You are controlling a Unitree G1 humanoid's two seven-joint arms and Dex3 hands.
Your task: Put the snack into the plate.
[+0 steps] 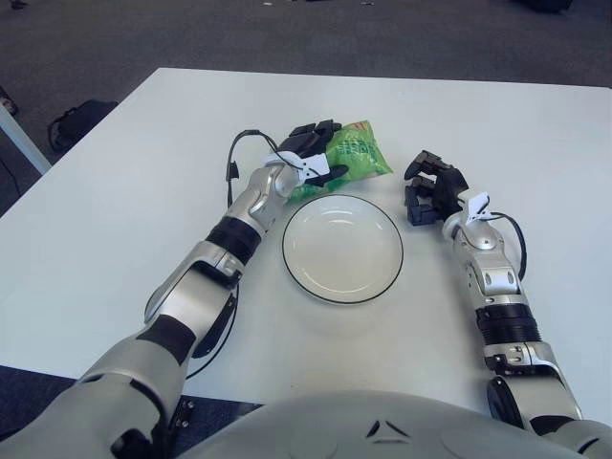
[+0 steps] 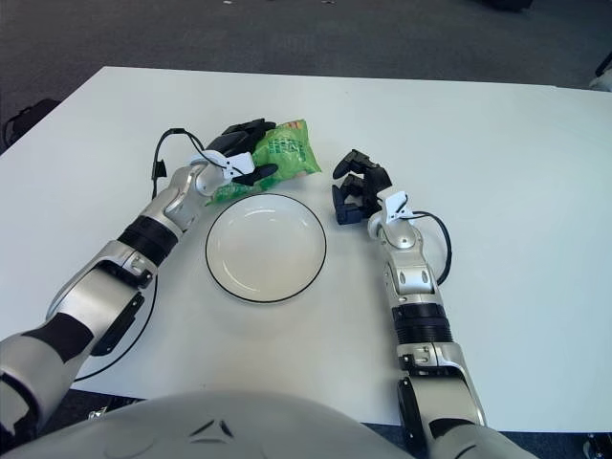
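Observation:
A green snack bag [image 1: 356, 158] is behind the far rim of the white plate [image 1: 342, 279], tilted with its right end raised. My left hand [image 1: 311, 155] is open around the bag's left part, black fingers over the top and thumb underneath. The plate, black-rimmed and with nothing in it, sits in the middle of the white table. My right hand [image 1: 427, 186] shows to the right of the plate with its fingers curled and nothing in them.
The white table [image 1: 115, 210] stretches wide on all sides. A black cable [image 1: 236, 158] loops off my left wrist. Dark carpet lies beyond the far edge, with a black bag [image 1: 76, 120] on the floor at the left.

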